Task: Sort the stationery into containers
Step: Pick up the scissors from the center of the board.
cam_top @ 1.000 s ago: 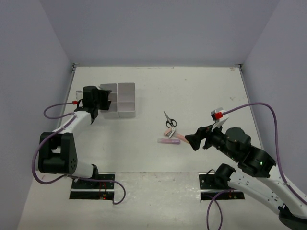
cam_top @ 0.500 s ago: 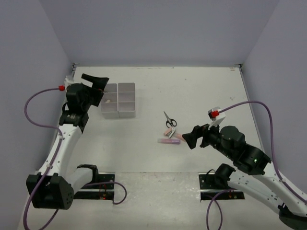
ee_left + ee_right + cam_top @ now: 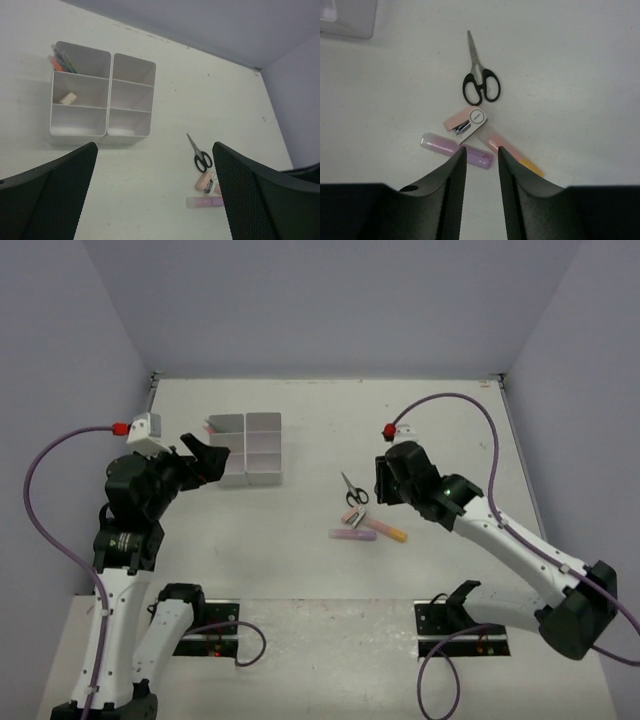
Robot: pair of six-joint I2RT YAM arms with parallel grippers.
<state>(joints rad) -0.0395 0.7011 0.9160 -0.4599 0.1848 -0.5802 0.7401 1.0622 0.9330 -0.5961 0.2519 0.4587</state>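
White plastic tray (image 3: 78,135) sits at the far left of the table (image 3: 300,570). A bunch of pens (image 3: 62,61) stands in its far-left compartment and a small white eraser (image 3: 67,98) lies in the middle-left one. The other four compartments look unfilled from the left wrist view. The left gripper (image 3: 208,453) hangs by the tray's left side, released, its fingers spread wide with nothing between them.

What is left to sort lies in a tight cluster right of centre, well apart from the tray. Scissors (image 3: 481,82) lie flat at the far side, blades pointing away. On their near side is a small pink block (image 3: 466,121) (metal shows at one end, so it looks more like a mini stapler than an eraser). Its end touches a pink-orange marker (image 3: 516,156), and a purple marker (image 3: 455,149) lies just beside both. The right gripper (image 3: 481,156) hovers directly over this cluster, empty, its fingers only a narrow gap apart.

The likely trouble is that crowding. A descent aimed at either marker could catch its neighbour as well, or a finger could land on the pink block and shove it. With so slim a gap the fingers may not straddle a marker at all and would press on top of it, and a round barrel could then roll aside. The scissors, thin and flat on the table, would probably slip out of a pinch.
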